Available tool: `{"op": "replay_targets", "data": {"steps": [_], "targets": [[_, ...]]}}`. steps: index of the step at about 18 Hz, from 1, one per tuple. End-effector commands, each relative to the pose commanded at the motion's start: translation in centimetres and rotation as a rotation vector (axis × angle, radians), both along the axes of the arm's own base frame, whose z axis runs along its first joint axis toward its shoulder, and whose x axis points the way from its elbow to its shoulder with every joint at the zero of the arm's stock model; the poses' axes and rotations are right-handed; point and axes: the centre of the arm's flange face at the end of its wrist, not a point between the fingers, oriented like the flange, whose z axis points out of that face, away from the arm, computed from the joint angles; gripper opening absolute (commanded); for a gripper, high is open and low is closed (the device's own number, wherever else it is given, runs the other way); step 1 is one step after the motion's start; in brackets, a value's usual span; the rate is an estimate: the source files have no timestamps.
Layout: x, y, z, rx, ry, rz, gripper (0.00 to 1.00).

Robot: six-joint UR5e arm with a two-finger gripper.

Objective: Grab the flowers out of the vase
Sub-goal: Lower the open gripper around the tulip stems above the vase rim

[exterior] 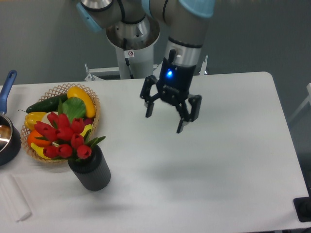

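Grey wall behind, white worktop point(218, 160) filling most of the view. Task looks barely started, judging by how things lie: flowers point(64, 134) sit in the vase point(92, 172), stems down, nothing lifted. End effector point(167, 120) hangs in the air above mid-worktop w/ its two fingers spread apart and nothing between them, well apart from the bunch. From the end effector, the bunch lies at approx 8 o'clock. Left to do, in my view: travel over to the bunch, come down around the stems or buds, close, lift clear of the vase mouth (basically all of it).

Counts:
- flowers: 1 bunch, approx ten red buds visible plus green leaves; exact no. hard to fix since some overlap.
- vase: 1, short dark ribbed cylinder, upright, near the worktop's front-left.
- wicker basket point(92, 99): 1, just beside the vase at its 11 o'clock, holding produce: a green cucumber point(44, 103), yellow and orange pieces; buds overlap it in the view.
- dark pot point(8, 143): 1, blue handle, at the left edge, partly cut off.
- white flat thing point(14, 196): 1, at 9 o'clock of the vase; can't tell what it is.
- arm: 1.
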Motion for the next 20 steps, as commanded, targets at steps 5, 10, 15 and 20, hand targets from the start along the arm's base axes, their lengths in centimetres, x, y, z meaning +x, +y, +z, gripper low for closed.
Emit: {"op": "replay_targets", "data": {"steps": [5,10,15,20], "targets": [[2.7,2.0,-1.7,-0.016,-0.018,-0.067,1.00],[5.0,2.2,-3.6,-0.014,-0.056,-0.109,1.00],[6.9,3.6,-3.8,0.017,-0.091,-0.159,1.00],[9.0,5.8,-5.5,0.034,-0.115,-0.219,1.00]]}}
